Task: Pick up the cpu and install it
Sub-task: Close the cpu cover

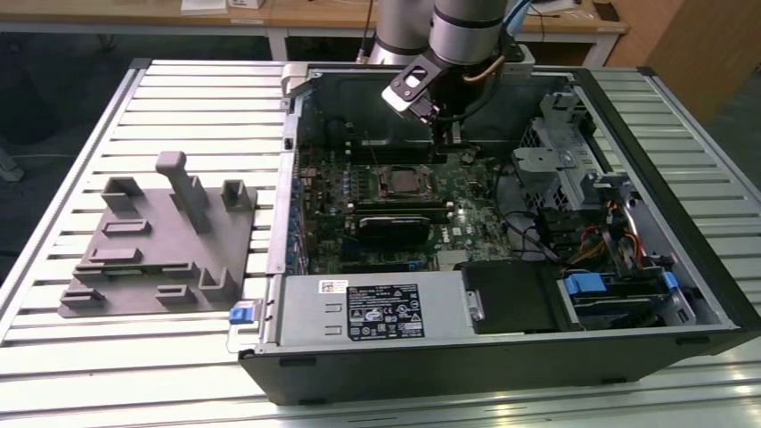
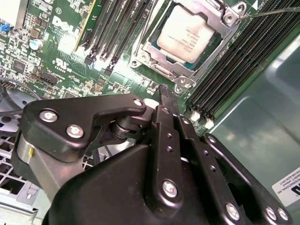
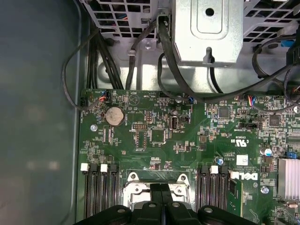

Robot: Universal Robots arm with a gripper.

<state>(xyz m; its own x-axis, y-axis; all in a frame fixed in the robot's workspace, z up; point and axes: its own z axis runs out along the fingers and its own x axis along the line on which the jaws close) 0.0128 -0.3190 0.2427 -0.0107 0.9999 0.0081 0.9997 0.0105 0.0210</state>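
cpu (image 2: 185, 35) sitting in the socket (image 2: 149, 47), metal frame lying around it.
Gripper (image 2: 164, 90) hovering just beside the socket, fingers pressed together, pinching nothing; all inside the open case (image 1: 476, 379), grey fixture (image 1: 155, 241) sitting at the exterior view's left.

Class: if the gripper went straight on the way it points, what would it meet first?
The gripper would likely meet the socket frame at its edge beside the cpu; depth is unclear.
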